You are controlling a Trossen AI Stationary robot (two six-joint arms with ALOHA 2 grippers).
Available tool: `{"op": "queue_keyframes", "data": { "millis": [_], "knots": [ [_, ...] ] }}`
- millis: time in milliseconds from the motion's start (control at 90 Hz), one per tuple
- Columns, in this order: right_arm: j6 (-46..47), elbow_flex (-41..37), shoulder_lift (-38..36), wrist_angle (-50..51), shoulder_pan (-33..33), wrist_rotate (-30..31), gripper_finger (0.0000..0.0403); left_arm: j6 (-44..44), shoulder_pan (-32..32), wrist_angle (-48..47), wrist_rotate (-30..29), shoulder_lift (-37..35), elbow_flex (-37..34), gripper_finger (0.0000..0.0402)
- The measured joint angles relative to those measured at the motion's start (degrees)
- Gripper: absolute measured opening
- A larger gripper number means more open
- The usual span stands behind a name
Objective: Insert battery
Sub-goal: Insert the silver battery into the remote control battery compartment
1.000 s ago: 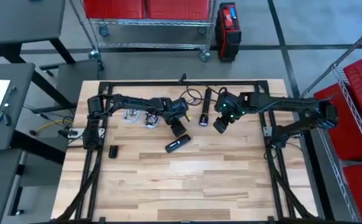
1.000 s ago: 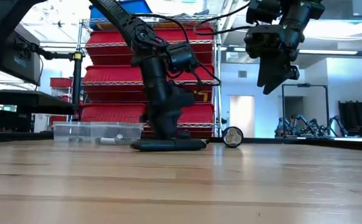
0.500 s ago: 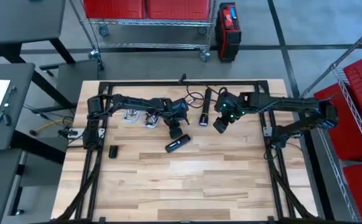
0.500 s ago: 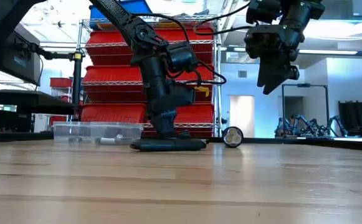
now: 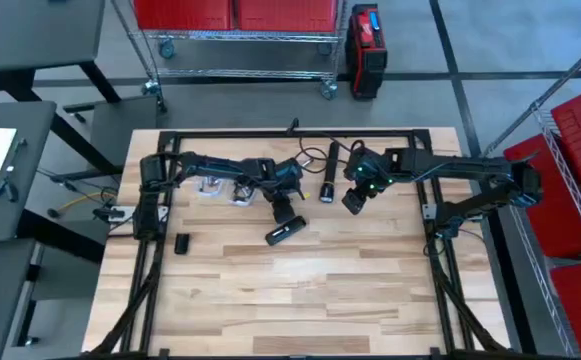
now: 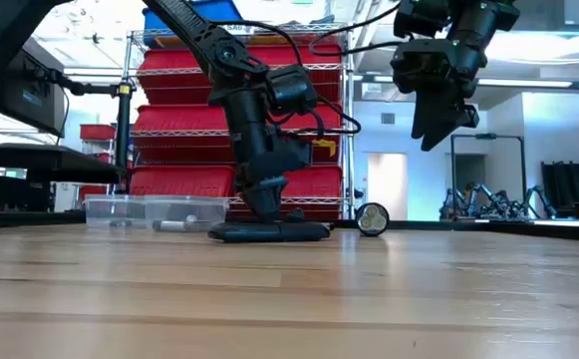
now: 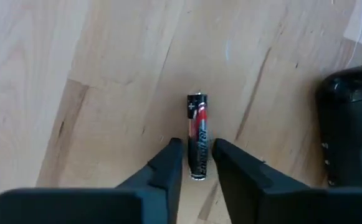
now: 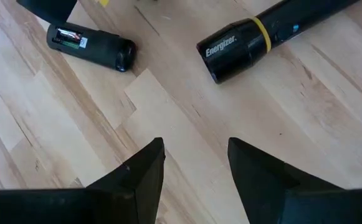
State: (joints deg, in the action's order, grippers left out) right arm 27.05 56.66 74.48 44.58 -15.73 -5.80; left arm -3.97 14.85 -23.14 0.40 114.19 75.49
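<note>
On the pale plank desk (image 5: 300, 290), a black oblong remote (image 5: 284, 233) lies near the middle with its compartment open and cells showing inside in the right wrist view (image 8: 90, 45). Just at its 11 o'clock the left hand (image 7: 197, 155) stands low, fingers open around a slim red-and-black battery (image 7: 197, 135) lying on the wood. Farther, at 2 o'clock, the right hand (image 8: 194, 158) hovers with fingers apart near a black cylindrical torch (image 8: 274, 36) with a yellow band, and a clear plastic bin (image 6: 154, 211) sits at the back, contents unclear.

Wood-plank table (image 5: 300, 290) w/ black frame. On it: battery (image 7: 197, 135), remote (image 5: 284, 233) w/ open compartment, Energizer flashlight (image 8: 274, 34), clear plastic box (image 6: 156, 211), small black cover (image 5: 182, 243).
</note>
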Motion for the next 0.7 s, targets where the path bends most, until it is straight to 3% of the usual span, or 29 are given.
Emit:
{"op": "queue_keyframes", "data": {
  "millis": [578, 700],
  "knots": [
    [0.0, 0.0, 0.02, -0.26, 1.43, -0.1, 0.0169, -0.81, 0.04, 2.85, -1.45, 0.51, 1.05, 0.0093],
    [0.0, 0.0, 0.02, -0.44, 2.0, -0.07, 0.0169, -0.79, 0.33, 0.6, -1.39, 0.51, 1.05, 0.0075]
  ]
}}
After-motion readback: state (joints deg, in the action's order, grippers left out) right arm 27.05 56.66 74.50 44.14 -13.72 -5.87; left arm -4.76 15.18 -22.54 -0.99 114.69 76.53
